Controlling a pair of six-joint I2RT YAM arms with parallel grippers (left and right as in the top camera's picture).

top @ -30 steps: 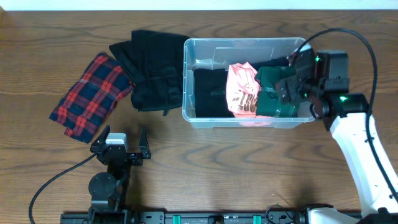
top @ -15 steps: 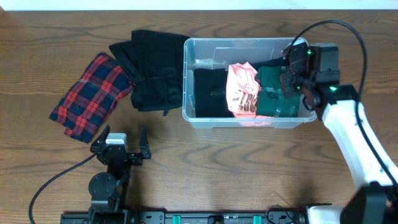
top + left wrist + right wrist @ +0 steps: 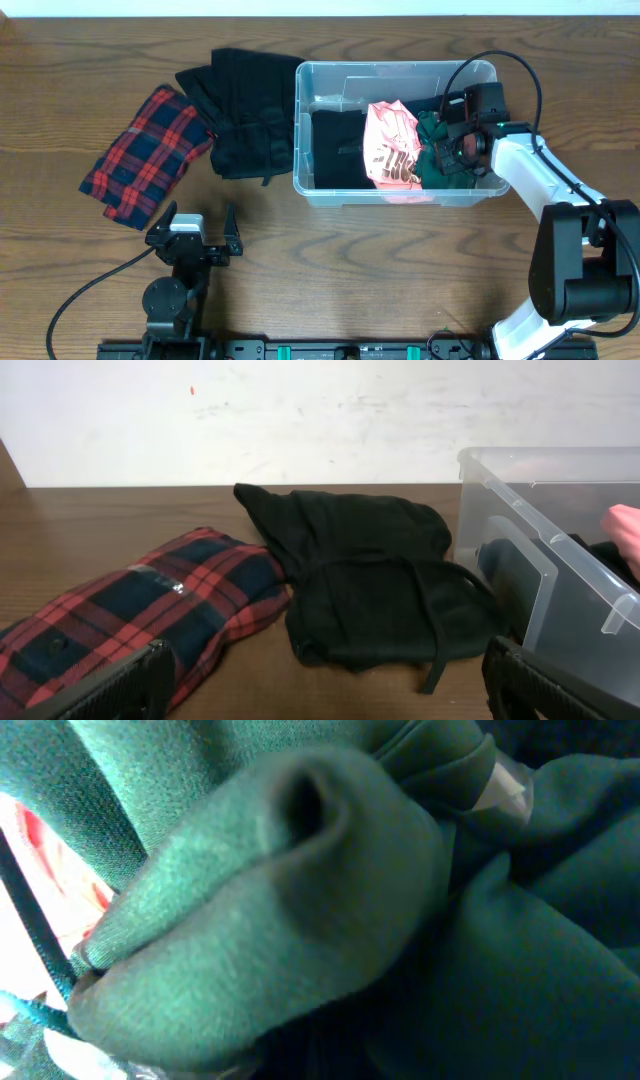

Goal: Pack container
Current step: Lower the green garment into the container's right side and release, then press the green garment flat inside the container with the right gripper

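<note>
The clear plastic container (image 3: pixel 395 68) stands at the back right of the table; the left wrist view shows its near wall (image 3: pixel 520 510). Inside lie a black garment (image 3: pixel 335 150), a pink printed one (image 3: pixel 390 145) and a dark green garment (image 3: pixel 440 168). My right gripper (image 3: pixel 455 148) is down in the container's right end, pressed into the green garment. Bunched green cloth (image 3: pixel 250 900) fills the right wrist view and hides the fingers; they are shut, and I cannot tell whether cloth is pinched. My left gripper (image 3: pixel 190 235) rests open near the front left, holding nothing (image 3: pixel 325 680).
A pile of black clothing (image 3: pixel 245 110) lies just left of the container, also in the left wrist view (image 3: pixel 370 580). A red and navy plaid garment (image 3: pixel 145 155) lies further left (image 3: pixel 130 610). A cable arcs over the container's right end.
The right gripper has shut and swung left and down into the container's right end. The green garment under it is more bunched. The left arm has not moved.
</note>
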